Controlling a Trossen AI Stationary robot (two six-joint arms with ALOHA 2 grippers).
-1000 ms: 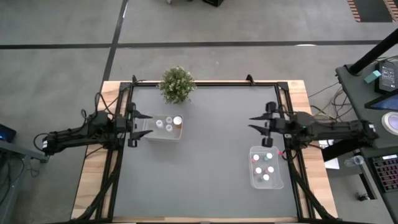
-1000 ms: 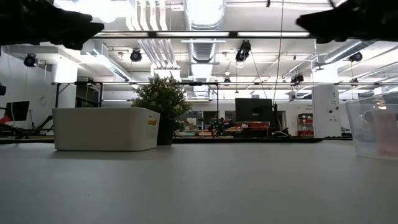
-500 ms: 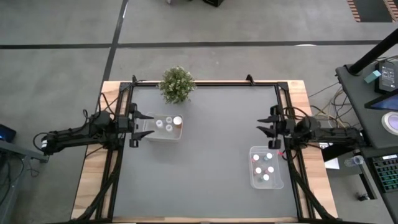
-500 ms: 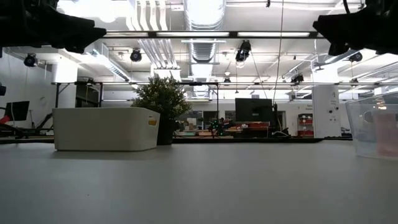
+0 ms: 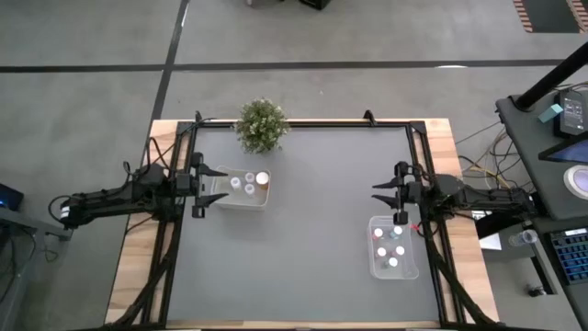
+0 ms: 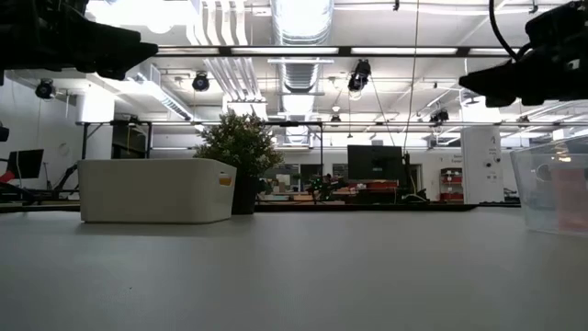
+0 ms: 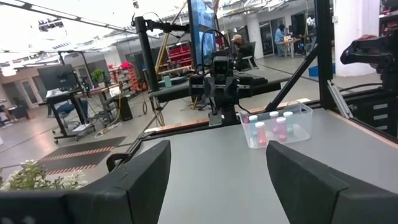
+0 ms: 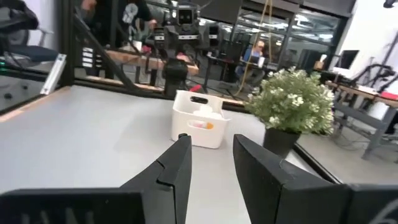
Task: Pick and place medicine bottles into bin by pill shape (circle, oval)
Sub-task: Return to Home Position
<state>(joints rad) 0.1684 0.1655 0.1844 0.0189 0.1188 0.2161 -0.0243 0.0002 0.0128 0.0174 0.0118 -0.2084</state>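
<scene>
At the table's sides, left gripper (image 5: pixel 219 184) and right gripper (image 5: pixel 384 195) hang empty, fingers spread (sorting seemingly finished); bottles (image 5: pixel 249 188) fill white bin (image 5: pixel 230 202) and clear bin (image 5: pixel 413 241).

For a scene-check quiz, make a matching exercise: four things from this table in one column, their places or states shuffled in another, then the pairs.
Column one
1. potted plant
2. white bin
3. clear bin
4. right pincer

Column two
A. open, holding nothing
B. right side of the table, bottles inside
C. far edge of the table
D. beside the left pincer, bottles inside

Pairs: 1-C, 2-D, 3-B, 4-A
</scene>
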